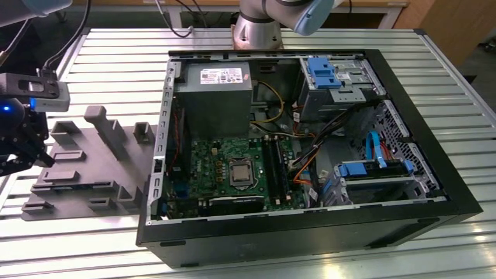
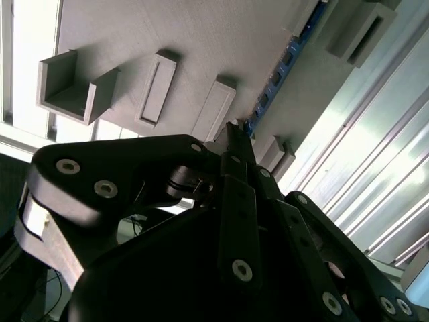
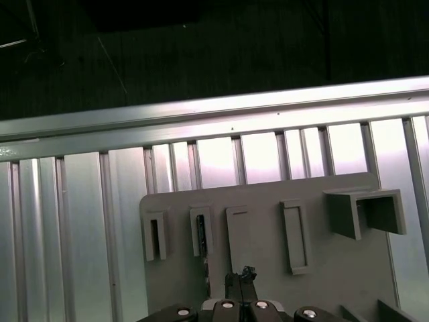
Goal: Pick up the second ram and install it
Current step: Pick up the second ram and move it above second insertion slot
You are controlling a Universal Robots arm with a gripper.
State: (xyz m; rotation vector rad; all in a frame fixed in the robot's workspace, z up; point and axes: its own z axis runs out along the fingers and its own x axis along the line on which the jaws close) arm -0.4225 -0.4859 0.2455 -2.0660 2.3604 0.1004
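The second ram [image 3: 201,235] is a thin dark stick standing on edge in small grey holder blocks on the grey holder plate [image 3: 268,282]. In the second wrist view the ram [image 2: 275,84] runs as a bluish strip across that plate. My gripper [image 3: 241,276] hangs over the plate a little to one side of the stick, apart from it, its fingers together with nothing between them. In the exterior view my gripper [image 1: 22,152] sits at the far left, over the holder plate's [image 1: 85,171] left edge. The motherboard's long black slots [image 1: 271,165] lie inside the open computer case.
The open black computer case [image 1: 310,232] fills the middle and right of the slatted metal table [image 1: 108,70]; inside are a grey power supply [image 1: 213,93], blue drive brackets [image 1: 372,168] and loose cables. The plate carries several raised grey blocks [image 1: 104,125]. The arm's base [image 1: 256,26] stands at the back.
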